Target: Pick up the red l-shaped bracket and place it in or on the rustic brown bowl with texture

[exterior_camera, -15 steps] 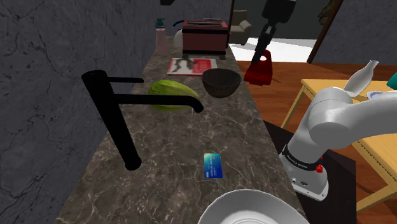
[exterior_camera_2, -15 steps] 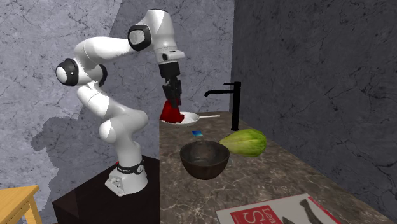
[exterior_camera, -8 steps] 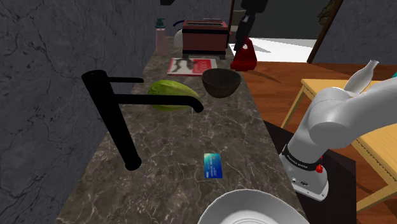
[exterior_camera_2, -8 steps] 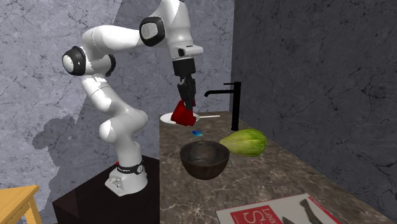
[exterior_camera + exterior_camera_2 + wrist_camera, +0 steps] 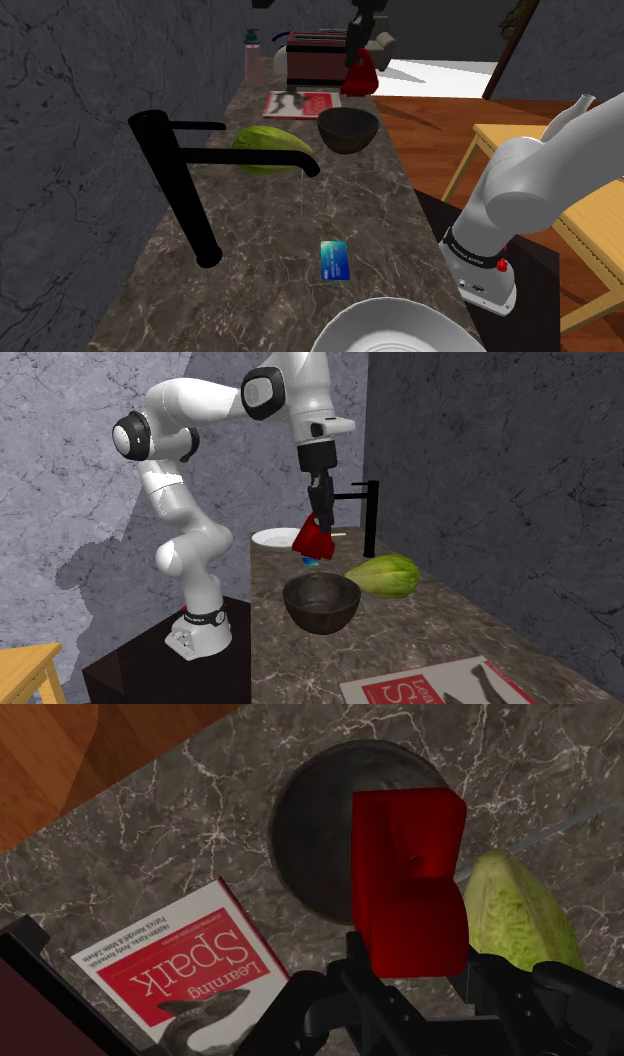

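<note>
My claw (image 5: 415,966) pinches the red bracket (image 5: 408,874) up in the air, about over the dark bowl (image 5: 310,834) on the tabletop (image 5: 190,824), so I think only the drop is left.

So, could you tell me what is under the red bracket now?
The dark bowl sits below the bracket, held aloft by the gripper. The bowl's visible part looks empty; the bracket hides the rest.

The bowl (image 5: 310,834), under the bracket (image 5: 405,884), stands between book (image 5: 170,969) and vegetable (image 5: 510,914).
</note>
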Motion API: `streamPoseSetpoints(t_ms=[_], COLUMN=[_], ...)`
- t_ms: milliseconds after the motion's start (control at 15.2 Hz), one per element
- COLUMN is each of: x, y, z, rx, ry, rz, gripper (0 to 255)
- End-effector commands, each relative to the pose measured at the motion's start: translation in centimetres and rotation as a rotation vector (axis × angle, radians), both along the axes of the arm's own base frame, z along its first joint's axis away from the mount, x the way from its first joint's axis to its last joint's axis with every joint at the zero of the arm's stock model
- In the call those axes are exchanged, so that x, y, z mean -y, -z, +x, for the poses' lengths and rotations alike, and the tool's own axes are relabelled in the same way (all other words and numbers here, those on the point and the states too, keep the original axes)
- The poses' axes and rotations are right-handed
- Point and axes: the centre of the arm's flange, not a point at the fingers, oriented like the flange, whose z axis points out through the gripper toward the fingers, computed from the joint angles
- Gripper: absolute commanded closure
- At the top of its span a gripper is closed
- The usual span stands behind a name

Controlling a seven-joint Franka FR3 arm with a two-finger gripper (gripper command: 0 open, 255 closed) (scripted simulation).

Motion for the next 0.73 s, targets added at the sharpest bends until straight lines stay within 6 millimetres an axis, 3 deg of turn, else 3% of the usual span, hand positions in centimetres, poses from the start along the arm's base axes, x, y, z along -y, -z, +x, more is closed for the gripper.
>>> streamPoseSetpoints(t_ms=[0,660], x=[0.1,0.1], y=[0.9,6.2], z=[0.3,0.3], rx=[0.001,0.001], ry=[0.000,0.000], rz=[0.000,0.000], gripper=[255,255])
